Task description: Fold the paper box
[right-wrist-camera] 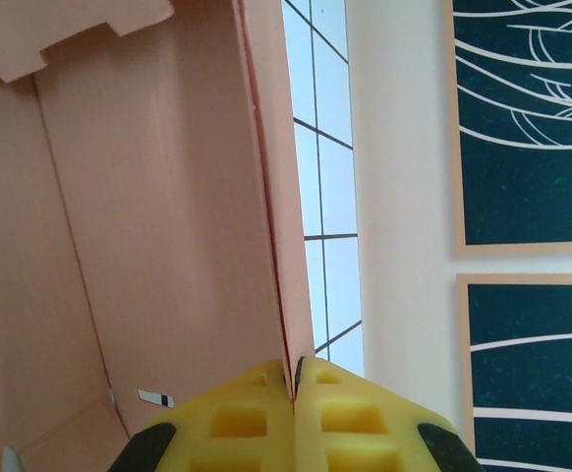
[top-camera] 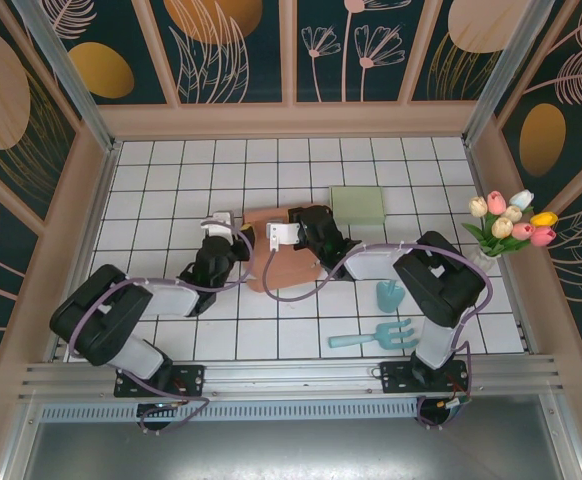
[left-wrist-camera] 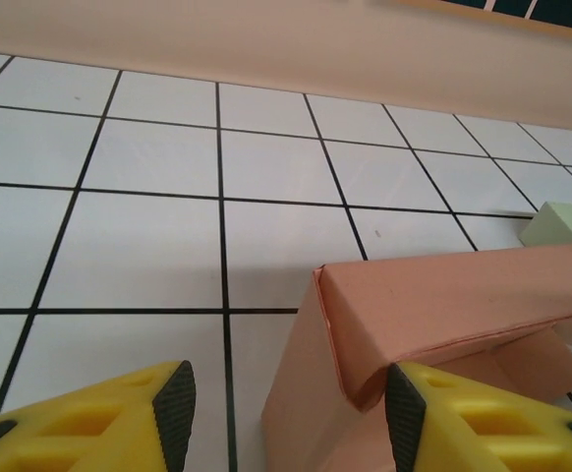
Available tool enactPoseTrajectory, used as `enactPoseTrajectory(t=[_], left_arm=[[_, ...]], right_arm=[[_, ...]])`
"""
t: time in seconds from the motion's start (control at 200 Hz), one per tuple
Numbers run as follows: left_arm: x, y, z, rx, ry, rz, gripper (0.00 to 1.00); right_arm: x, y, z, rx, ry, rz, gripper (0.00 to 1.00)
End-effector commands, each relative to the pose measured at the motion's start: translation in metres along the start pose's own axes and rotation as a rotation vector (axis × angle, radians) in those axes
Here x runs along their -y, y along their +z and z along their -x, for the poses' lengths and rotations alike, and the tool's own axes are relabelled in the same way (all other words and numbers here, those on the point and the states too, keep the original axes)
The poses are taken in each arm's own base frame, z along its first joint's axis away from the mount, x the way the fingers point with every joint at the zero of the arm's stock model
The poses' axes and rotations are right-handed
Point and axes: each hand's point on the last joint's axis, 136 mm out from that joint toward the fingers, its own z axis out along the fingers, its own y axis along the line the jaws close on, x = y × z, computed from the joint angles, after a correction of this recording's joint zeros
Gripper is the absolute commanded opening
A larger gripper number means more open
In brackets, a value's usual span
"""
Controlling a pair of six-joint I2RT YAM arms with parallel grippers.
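Right gripper (right-wrist-camera: pixel 294 379) clamped on side panel of paper box (right-wrist-camera: pixel 168 216). Left gripper (left-wrist-camera: pixel 288 413) part open, box corner between jaws.

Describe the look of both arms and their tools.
The left arm and right arm have bulky black joints and pale grey links, each trailed by a looping lilac cable. The left tool and right tool have yellow fingers with moulded hollows and black pads.

The left gripper (left-wrist-camera: pixel 281 405) sits above the table with its fingers (left-wrist-camera: pixel 119 428) part open; the right gripper (right-wrist-camera: pixel 294 382) is clamped on a paper box (right-wrist-camera: pixel 158 216) wall.
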Motion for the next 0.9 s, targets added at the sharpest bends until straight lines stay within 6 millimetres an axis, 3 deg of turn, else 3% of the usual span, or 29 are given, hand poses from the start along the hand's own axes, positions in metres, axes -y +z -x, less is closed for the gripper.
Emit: enactPoseTrajectory(t=[0.0, 0.22, 0.36, 0.385, 0.58, 0.686, 0.891], left_arm=[[-0.017, -0.001, -0.015, -0.052, 0.046, 0.046, 0.56], [0.0, 0.012, -0.033, -0.084, 0.054, -0.072, 0.55], [0.004, 0.029, -0.028, -0.06, 0.075, -0.062, 0.55], [0.001, 0.033, -0.035, -0.075, 0.084, -0.048, 0.54], [-0.005, 0.039, -0.009, 0.037, 0.067, 0.019, 0.5], [0.004, 0.045, -0.006, 0.053, 0.09, -0.02, 0.49], [0.008, 0.064, -0.017, 0.048, 0.129, -0.023, 0.42]], right_arm=[[-0.047, 0.003, -0.021, -0.076, 0.027, 0.165, 0.0], [-0.048, 0.003, -0.02, -0.077, 0.043, 0.18, 0.0], [-0.049, 0.001, -0.017, -0.062, 0.046, 0.193, 0.0], [-0.05, 0.001, -0.016, -0.058, 0.047, 0.198, 0.0], [-0.058, 0.002, -0.014, -0.053, 0.049, 0.23, 0.0], [-0.055, 0.005, -0.018, -0.081, -0.006, 0.159, 0.0], [-0.045, 0.002, -0.017, -0.071, -0.112, 0.005, 0.0]])
